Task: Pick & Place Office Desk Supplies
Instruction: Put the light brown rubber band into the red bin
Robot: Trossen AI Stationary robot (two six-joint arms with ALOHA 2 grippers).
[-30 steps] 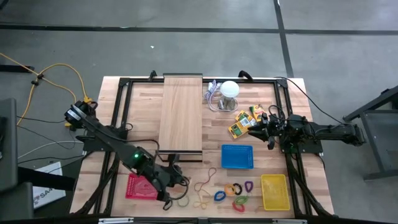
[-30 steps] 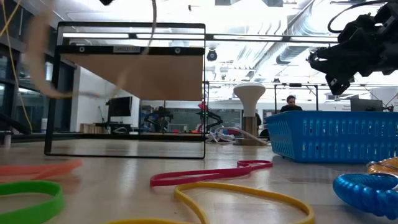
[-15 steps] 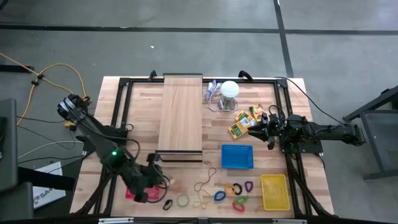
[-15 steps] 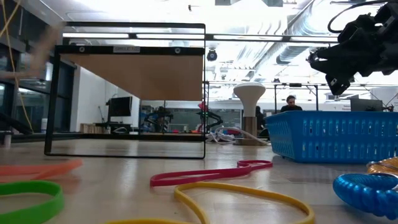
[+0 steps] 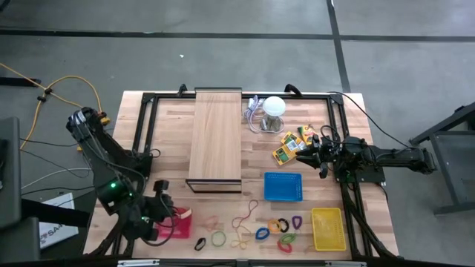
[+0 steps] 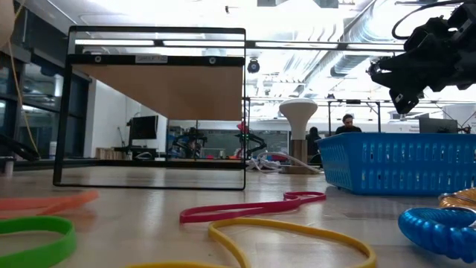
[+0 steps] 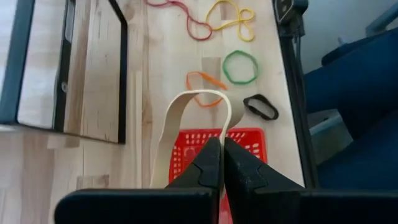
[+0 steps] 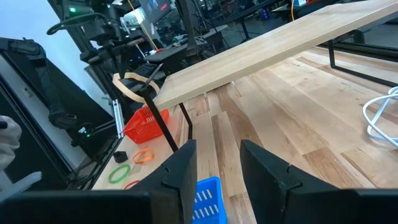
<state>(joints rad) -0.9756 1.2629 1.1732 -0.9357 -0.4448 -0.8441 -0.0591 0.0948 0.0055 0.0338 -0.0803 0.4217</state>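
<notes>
My left gripper [image 5: 172, 216] is shut on a tan rubber band [image 7: 186, 106] above the red basket [image 5: 178, 224] at the table's near left. Loose on the table beyond it lie orange [image 7: 205, 81], green [image 7: 240, 66], black [image 7: 261, 107], red [image 5: 243, 215] and yellow [image 5: 239, 241] rubber bands. Coloured loop clips [image 5: 278, 231] lie near the front edge. My right gripper [image 8: 217, 168] stands open at the right, beside the yellow-orange packs [image 5: 291, 145]. My left gripper pinches the tan band at one side of its loop [image 7: 225, 132] between its two shut fingers. The fingers slant downward. The loop [image 8: 127, 84] stands out past the fingertips, open and slack, lifted clear over the red basket [image 7: 249, 140].
A pale wooden board [image 5: 216, 137] on a black frame stands at the middle. A blue basket [image 5: 283, 187] and a yellow basket [image 5: 327, 228] sit at the right front. A white ball-like object [image 5: 274, 105] with a grey cable is at the back.
My left gripper has moved from the loose bands at the front toward the table's left edge and risen slightly, carrying the tan band clear of the table to above the red basket. It has stayed shut.
</notes>
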